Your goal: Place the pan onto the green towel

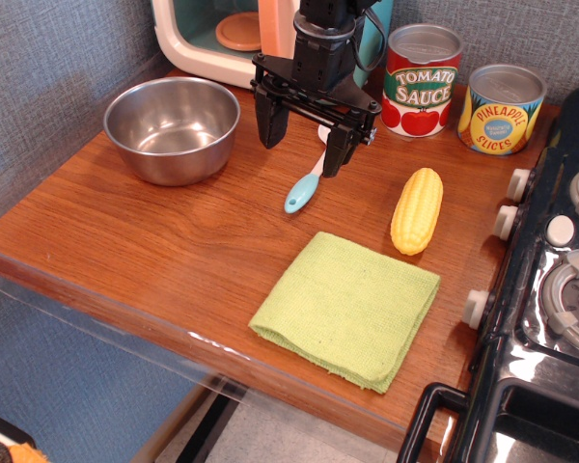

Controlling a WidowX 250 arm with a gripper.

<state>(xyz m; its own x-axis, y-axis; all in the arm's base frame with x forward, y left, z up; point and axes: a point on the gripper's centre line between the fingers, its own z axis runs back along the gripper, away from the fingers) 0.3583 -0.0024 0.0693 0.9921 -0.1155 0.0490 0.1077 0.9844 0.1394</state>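
Observation:
The pan point(173, 128) is a round shiny steel bowl standing on the wooden counter at the back left. The green towel point(345, 307) lies flat near the counter's front edge, right of centre. My gripper point(302, 145) hangs over the middle of the counter, to the right of the pan and behind the towel. Its two black fingers point(271, 123) are spread wide and hold nothing. It is apart from the pan.
A blue-handled utensil point(304, 188) lies under the gripper. A yellow corn cob point(417, 209) lies right of it. A tomato sauce can point(422, 80) and a pineapple can point(502, 109) stand at the back right. A toy stove point(550, 289) is at right, a toy microwave point(222, 34) behind.

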